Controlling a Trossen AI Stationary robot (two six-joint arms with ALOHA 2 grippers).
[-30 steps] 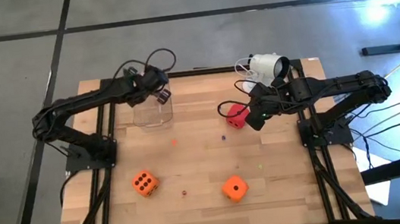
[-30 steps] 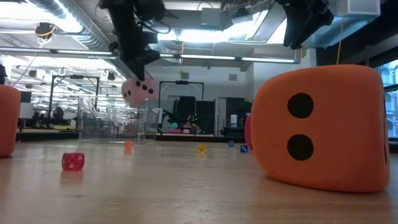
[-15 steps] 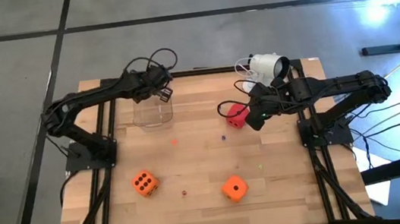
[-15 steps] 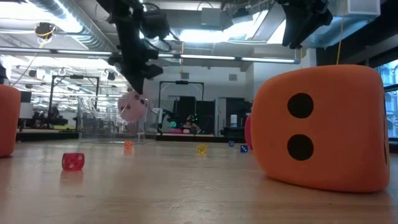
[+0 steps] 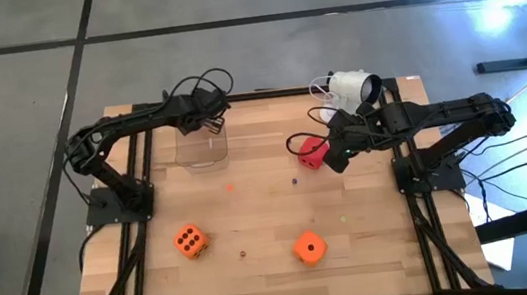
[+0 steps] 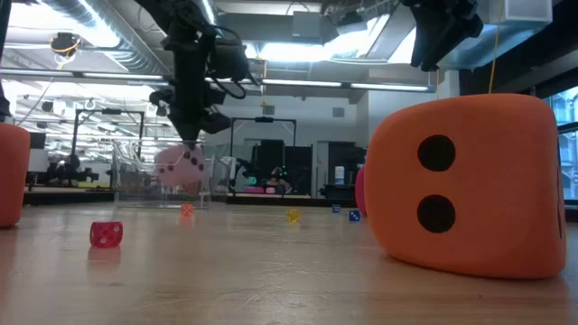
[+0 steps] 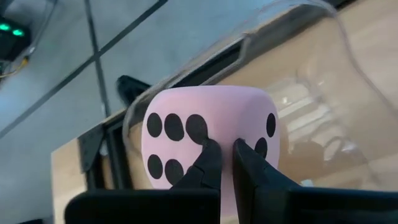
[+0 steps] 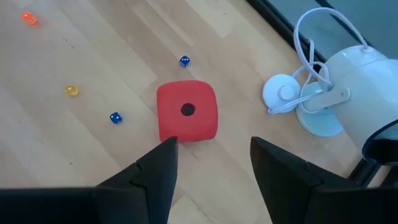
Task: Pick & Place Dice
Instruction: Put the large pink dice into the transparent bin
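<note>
The left pincer (image 7: 221, 163), clamped on the pale pink die (image 7: 208, 134), has sunk into the clear container (image 5: 201, 147) near the counter's (image 5: 277, 257) far edge; release looks imminent. The right pincer (image 8: 211, 158) hovers wide above the red die (image 8: 186, 111).

Pink die's (image 7: 208, 134) lower part behind left pincer (image 7: 222, 163) fingers

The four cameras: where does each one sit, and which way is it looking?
High view: above the table, looking straight down; both arms show.
Low view: at table height, looking across; an orange die looms close, arms hang from above.
Left wrist view: on the left arm, looking past the left gripper pinching the pink die at the clear container.
Right wrist view: on the right arm, over the open right gripper, facing the red die.
Shared: high and right wrist views both show the red die.
</note>
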